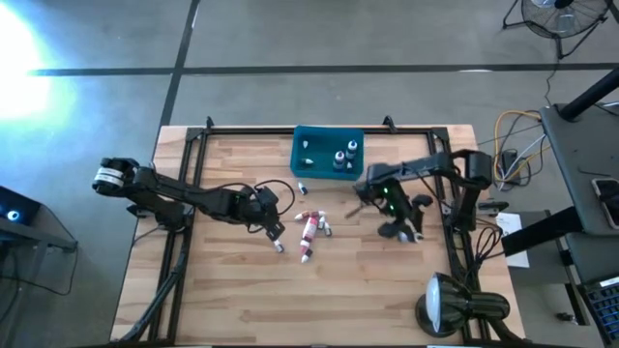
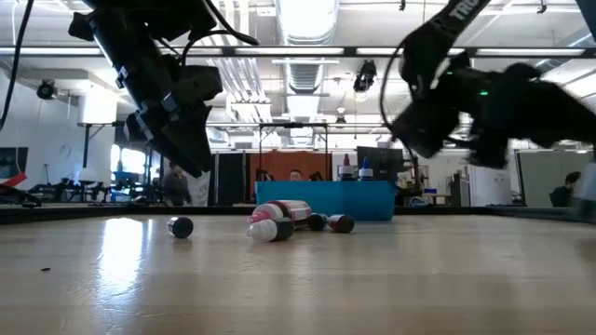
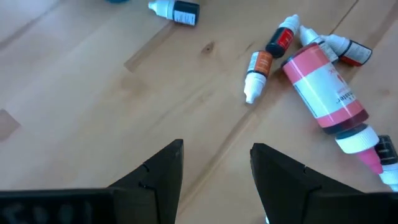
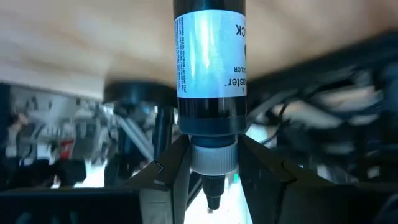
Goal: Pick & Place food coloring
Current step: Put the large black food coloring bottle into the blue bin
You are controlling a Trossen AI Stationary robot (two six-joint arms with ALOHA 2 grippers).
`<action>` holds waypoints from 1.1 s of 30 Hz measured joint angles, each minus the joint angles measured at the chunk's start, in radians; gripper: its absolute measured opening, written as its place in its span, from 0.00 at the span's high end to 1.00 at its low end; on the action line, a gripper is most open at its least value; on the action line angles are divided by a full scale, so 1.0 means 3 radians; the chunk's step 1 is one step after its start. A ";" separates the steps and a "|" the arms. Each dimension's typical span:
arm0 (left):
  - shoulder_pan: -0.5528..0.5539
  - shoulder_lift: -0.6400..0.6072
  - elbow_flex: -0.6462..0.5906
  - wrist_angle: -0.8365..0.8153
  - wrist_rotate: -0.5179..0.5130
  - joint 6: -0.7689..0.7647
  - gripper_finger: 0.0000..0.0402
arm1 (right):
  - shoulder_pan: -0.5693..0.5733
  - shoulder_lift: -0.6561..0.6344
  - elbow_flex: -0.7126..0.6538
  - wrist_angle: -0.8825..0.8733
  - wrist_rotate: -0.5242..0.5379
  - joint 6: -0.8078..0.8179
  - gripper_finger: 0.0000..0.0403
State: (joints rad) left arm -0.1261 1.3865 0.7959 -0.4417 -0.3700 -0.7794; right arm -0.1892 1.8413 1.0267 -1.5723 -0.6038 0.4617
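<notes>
Both arms are dark, chunky jointed things with black cables looping off them. Left arm (image 1: 184, 200) has a white-silver collar at its 9 o'clock end; right arm (image 1: 426, 174) shows a small green light.

Left gripper (image 3: 214, 180): jaws apart, above bare table (image 3: 93, 106); nothing between them. Ahead of the jaws: small dropper bottle (image 3: 256, 73) lying flat. Beyond it, to one side: large bottle (image 3: 326, 93) on its side, with two more small bottles (image 3: 283, 38) touching its far end. Farther ahead, apart from that cluster: single bottle (image 3: 177, 10).

Right gripper (image 4: 210, 180): white-labelled black bottle (image 4: 210, 62) between the jaws, gripped at the cap, body projecting forward. Bin (image 1: 327, 155) some way off from this gripper, bottles standing inside.
</notes>
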 joint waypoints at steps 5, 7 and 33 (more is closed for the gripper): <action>0.0008 0.0000 0.0000 0.0008 -0.0170 0.0030 0.59 | 0.0326 -0.0002 -0.0298 0.0004 -0.0520 0.0066 0.73; 0.0025 0.0000 0.0000 0.0019 -0.0200 0.0033 0.59 | 0.0443 -0.0002 -0.0356 0.0003 -0.0703 0.0108 0.73; 0.0134 0.0000 -0.0174 0.0052 -0.0195 0.0682 0.59 | 0.0683 0.0075 -0.0584 0.0046 -0.1066 0.0285 0.51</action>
State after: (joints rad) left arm -0.0860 1.3865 0.7438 -0.4260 -0.4286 -0.5747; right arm 0.0158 1.8637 0.8515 -1.5584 -0.9236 0.5473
